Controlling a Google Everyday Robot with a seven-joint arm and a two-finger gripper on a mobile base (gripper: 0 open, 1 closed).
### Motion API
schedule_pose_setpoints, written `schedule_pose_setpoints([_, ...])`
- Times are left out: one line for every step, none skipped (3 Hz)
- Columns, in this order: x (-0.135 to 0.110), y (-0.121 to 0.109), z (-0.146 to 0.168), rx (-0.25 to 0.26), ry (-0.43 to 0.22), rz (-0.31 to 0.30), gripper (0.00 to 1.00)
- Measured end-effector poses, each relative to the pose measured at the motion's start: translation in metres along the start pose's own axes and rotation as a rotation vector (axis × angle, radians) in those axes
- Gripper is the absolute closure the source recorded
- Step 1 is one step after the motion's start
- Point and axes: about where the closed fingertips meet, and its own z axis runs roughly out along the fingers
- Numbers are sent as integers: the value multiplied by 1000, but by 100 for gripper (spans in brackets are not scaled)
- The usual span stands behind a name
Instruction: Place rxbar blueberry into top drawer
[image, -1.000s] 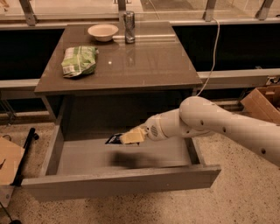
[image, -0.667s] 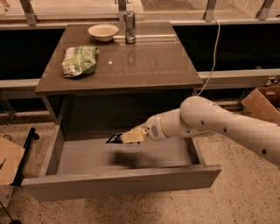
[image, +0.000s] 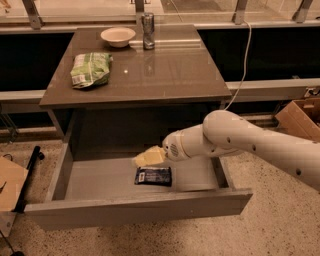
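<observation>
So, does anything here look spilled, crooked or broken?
Nothing stands out. The snack bar lies flat on the floor of the open drawer, with the gripper hanging close over it. On the table, the green bag is crumpled but nothing has spilled, and the bowl sits upright.

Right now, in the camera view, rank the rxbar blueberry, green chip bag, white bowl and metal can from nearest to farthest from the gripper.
1. rxbar blueberry, in the top drawer, just below the gripper.
2. green chip bag, left on the table.
3. white bowl and metal can, at the table's back: too close to call.
</observation>
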Motion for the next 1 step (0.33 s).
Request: schedule_pose_setpoints([0, 0, 0, 0, 0, 0, 0])
